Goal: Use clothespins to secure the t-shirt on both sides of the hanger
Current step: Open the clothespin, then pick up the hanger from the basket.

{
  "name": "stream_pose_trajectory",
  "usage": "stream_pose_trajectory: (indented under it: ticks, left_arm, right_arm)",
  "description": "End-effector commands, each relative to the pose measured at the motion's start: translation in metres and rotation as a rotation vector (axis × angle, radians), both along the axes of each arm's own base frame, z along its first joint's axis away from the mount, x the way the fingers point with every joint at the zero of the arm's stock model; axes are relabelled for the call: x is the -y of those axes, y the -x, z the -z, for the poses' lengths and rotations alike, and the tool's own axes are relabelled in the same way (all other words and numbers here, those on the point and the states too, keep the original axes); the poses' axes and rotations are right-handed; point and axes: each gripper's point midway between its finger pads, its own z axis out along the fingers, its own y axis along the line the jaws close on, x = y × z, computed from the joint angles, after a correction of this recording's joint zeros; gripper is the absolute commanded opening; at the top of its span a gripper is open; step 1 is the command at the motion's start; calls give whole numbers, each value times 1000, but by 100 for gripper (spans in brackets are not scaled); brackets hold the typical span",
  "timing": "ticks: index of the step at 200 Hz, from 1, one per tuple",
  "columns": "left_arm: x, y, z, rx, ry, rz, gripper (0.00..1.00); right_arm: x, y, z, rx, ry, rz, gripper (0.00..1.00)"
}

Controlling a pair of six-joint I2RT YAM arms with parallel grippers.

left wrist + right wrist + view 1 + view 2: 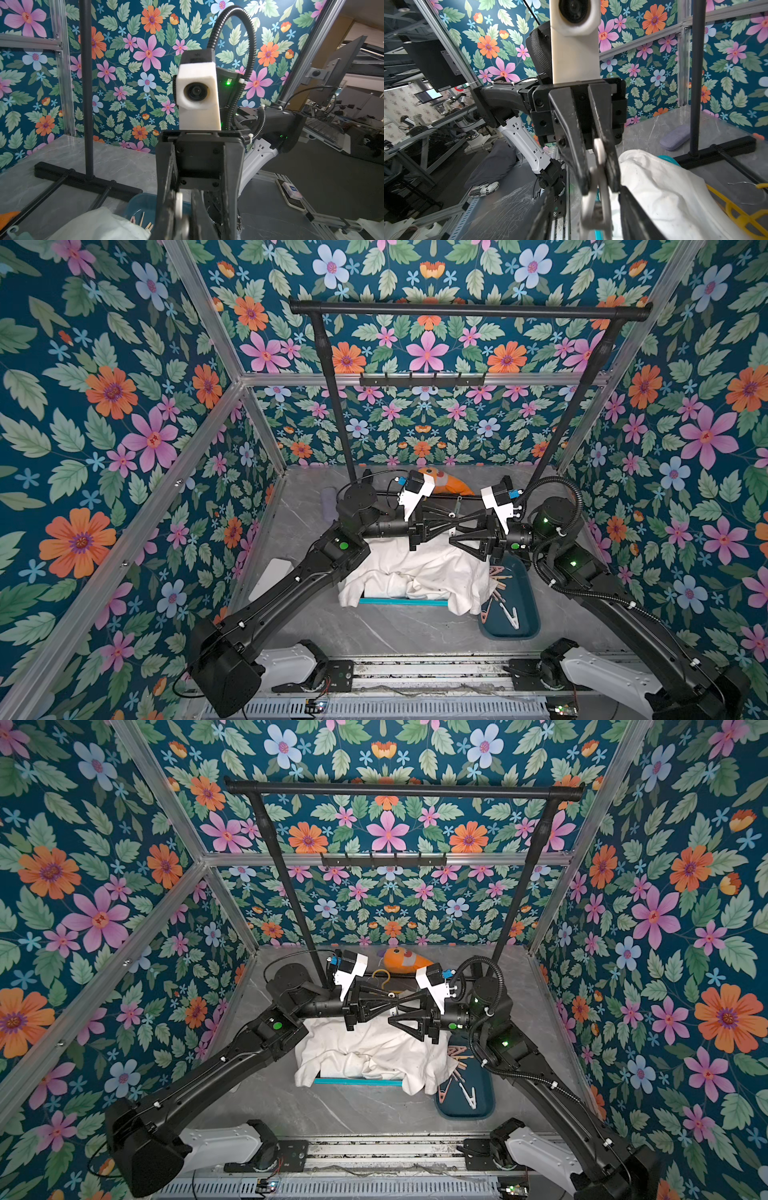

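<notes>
One white clothespin (599, 149) runs lengthwise between my two facing grippers. My left gripper (599, 187) is clamped on it, and my right gripper (455, 534) stands with jaws apart around its far end. The t-shirt (415, 572) lies beneath both, so the left should carry it down.

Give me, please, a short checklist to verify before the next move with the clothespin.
1. Left gripper jaws shut on the white clothespin: ok.
2. Right gripper jaws open around that pin, not pinching: ok.
3. T-shirt seated on a hanger: cannot tell; crumpled, a teal bar shows beneath, a yellow hanger behind.
4. Spare clothespins in the tray: ok.
5. Clipping spots visible on the shirt: not ok, cloth is bunched.
</notes>
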Motion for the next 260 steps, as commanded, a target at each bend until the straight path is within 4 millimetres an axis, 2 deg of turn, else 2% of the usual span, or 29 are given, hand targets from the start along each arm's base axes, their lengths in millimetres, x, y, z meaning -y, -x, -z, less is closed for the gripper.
stream_pose_trajectory:
  ticks: [1,36,58,76,93,122,141,154,175,187,190,195,207,229,260]
  left_arm:
    - [-3,-13,3,54,-23,-92,0]
    - [-9,-34,13,91,-83,-185,0]
    - [-22,-60,23,68,-108,-245,0]
    - [-41,-88,33,41,-127,-316,0]
    - [-59,-107,39,26,-134,-353,0]
    - [-82,-128,46,-14,-130,-383,0]
    - [-94,-134,50,-48,-130,-375,0]
    - [-102,-137,55,-70,-129,-382,0]
    - [-113,-138,59,-84,-131,-401,0]
    - [-119,-139,62,-89,-132,-420,0]
    - [-120,-138,62,-88,-132,-420,0]
    - [-123,-138,62,-91,-132,-423,0]
    - [-128,-138,64,-95,-133,-439,0]
    - [-134,-136,65,-96,-137,-452,0]
    - [-136,-135,69,-99,-142,-457,0]
  right_arm:
    - [5,-9,0,22,11,79,61]
    - [16,-19,-4,4,26,197,78]
    - [29,-29,-8,-52,21,257,79]
    - [46,-49,2,-147,15,311,80]
    - [56,-73,27,-271,50,346,80]
    - [51,-112,82,-433,226,367,75]
    - [45,-134,111,-471,345,359,69]
    - [42,-150,131,-449,454,389,68]
    - [28,-163,160,-338,674,396,67]
    - [20,-169,170,-269,773,381,66]
    - [16,-173,182,-275,805,367,66]
    - [13,-176,189,-264,838,354,63]
    - [10,-185,196,-243,889,333,58]
    - [17,-208,213,-190,1007,353,48]
    - [19,-224,220,-112,1073,344,46]
